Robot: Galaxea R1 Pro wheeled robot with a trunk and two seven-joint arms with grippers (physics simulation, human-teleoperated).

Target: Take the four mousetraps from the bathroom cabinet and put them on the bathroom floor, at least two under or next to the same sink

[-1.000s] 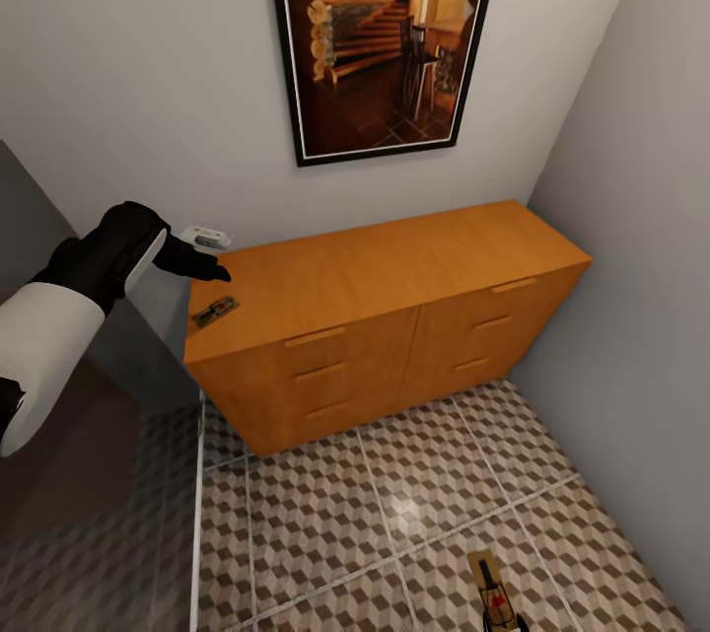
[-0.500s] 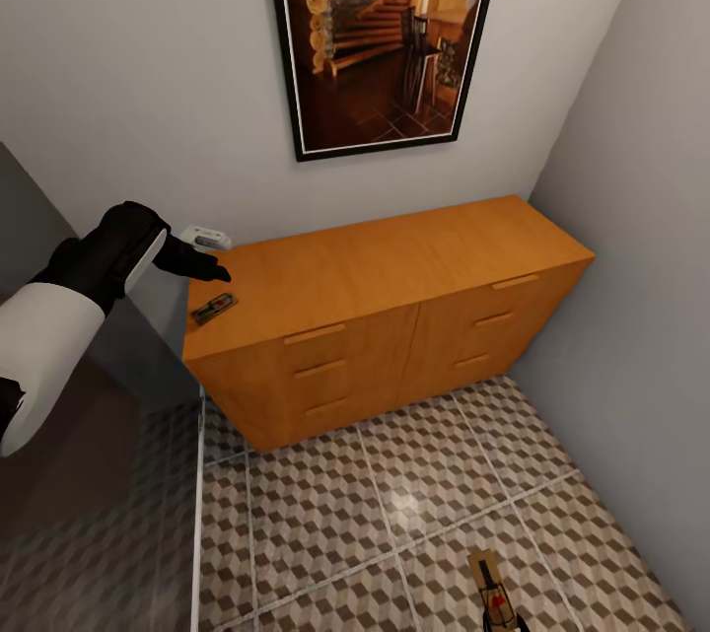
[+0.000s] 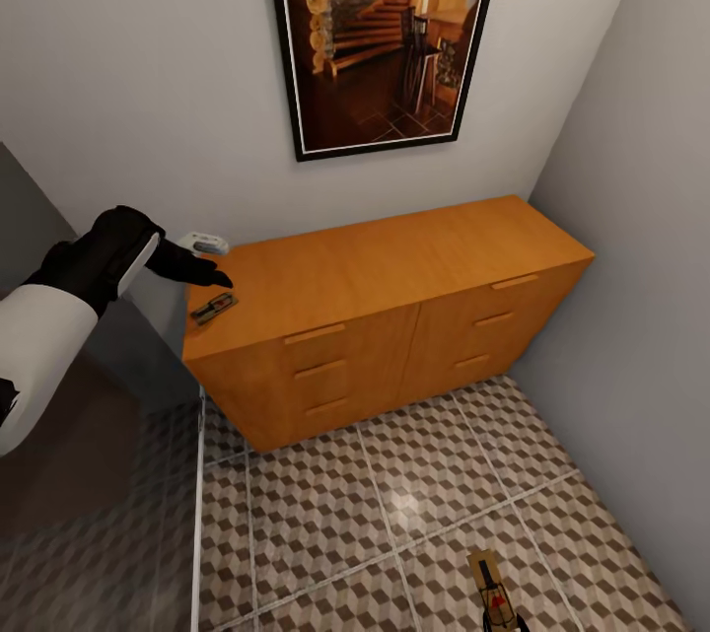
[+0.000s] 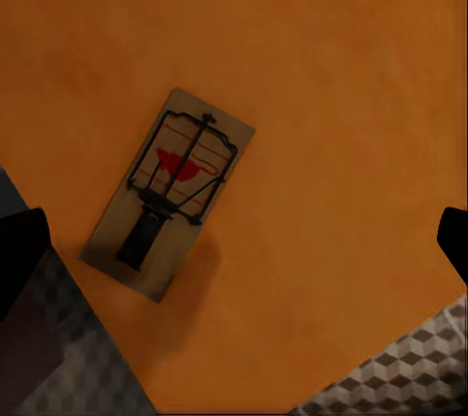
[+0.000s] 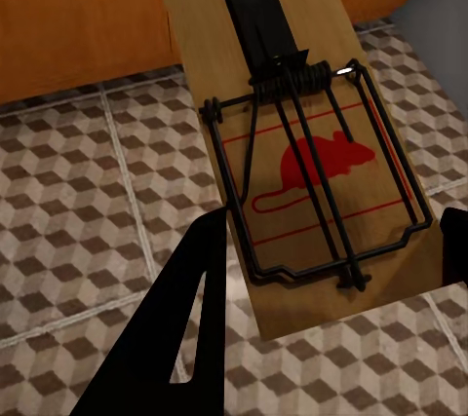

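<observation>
1. My left gripper (image 3: 212, 274) hovers over the left end of the cabinet (image 3: 394, 262), just beyond the mousetrap (image 3: 213, 309) lying flat on its top near the front left corner. I am there to line up a grasp from above.

2. In my left wrist view that mousetrap (image 4: 168, 192) lies between my two fingertips, which sit wide apart at the edges of the picture, so this hand is open and holds nothing.

3. My right gripper (image 5: 322, 260) carries a second mousetrap (image 5: 297, 124). The board runs out between the two dark fingers, wire and red mouse mark facing up. Judging by how it hangs clear over the tiles, the fingers are closed on its end, though the contact itself is hidden.

4. In the head view this second mousetrap (image 3: 496, 591) shows low at the near right, over the patterned bathroom floor (image 3: 394, 504). I judge I keep it low there because the floor is where it has to go.

5. I judge the trap on the cabinet comes next: lower the left hand and close across the board's narrow width.

6. A framed picture (image 3: 380, 35) hangs on the far wall above the cabinet.
</observation>
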